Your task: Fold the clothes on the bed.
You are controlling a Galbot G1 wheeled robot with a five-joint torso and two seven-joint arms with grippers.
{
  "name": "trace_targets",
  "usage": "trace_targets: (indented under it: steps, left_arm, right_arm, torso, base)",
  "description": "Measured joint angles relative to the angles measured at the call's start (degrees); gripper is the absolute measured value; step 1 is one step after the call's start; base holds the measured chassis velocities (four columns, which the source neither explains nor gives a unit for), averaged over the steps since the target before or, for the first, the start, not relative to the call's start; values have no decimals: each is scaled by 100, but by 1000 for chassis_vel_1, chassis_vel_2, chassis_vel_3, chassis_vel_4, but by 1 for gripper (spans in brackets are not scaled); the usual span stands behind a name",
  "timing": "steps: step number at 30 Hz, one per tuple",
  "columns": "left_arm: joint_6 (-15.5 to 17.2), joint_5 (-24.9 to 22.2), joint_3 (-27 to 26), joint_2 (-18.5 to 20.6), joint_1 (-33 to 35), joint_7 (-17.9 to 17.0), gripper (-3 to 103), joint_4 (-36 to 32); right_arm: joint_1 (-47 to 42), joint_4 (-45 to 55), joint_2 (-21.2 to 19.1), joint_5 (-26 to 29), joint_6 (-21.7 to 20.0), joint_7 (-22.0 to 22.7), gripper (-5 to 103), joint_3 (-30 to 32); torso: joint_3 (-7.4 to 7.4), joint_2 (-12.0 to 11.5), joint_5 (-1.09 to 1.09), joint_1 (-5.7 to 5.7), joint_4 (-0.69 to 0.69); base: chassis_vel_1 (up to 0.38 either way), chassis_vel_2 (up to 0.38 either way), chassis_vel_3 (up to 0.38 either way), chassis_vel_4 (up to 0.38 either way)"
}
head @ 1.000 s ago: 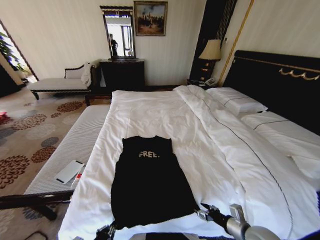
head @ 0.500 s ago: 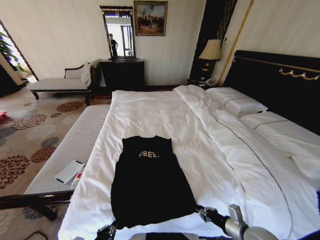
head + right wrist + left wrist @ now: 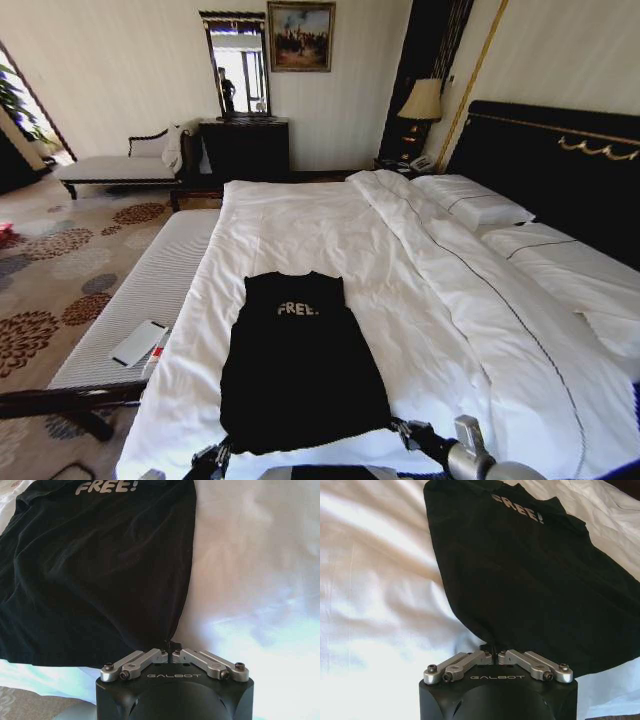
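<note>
Fingers (image 3: 495, 653) pinch T-shirt (image 3: 300, 365) hem corners.

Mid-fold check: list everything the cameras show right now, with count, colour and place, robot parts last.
T-shirt: one, black, white "FREE!" lettering, flat on the bed's near end, sleeves tucked in.
Bed: one, white duvet, dark headboard on the right.
Pillows: two, white, by the headboard.
Bench: one, pale striped, left of the bed, a white flat item on it.
Chaise lounge: one, pale, far left wall.
Lamp: one, cream shade, far corner.
Painting: one, on the back wall.
Left gripper: jaws shut on the T-shirt's near left hem corner.
Right gripper: jaws shut on its near right corner.
</note>
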Motion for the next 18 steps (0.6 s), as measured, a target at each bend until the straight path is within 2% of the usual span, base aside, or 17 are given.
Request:
trace_targets:
  steps: [4,8,18]
  left_arm:
    - [-98,76,-82,-107,135,44,0,-11]
    - [-179,83,-272,-252,359,102,0,-173]
    - [-436,157,-739,-591,864,226,0,-722]
  right_arm:
    - [92,7,119,-321,172,-63,0,148]
    - [99,263,342,-121,187,-64,0,400]
    - [-222,817,657,-241,268,-103,0,522]
  torso:
    - [0,0,0,0,1]
    - [0,0,1,0,1]
    - [0,0,0,0,0]
  base:
    - [0,0,0,0]
    - [0,0,0,0]
    - [0,0,0,0]
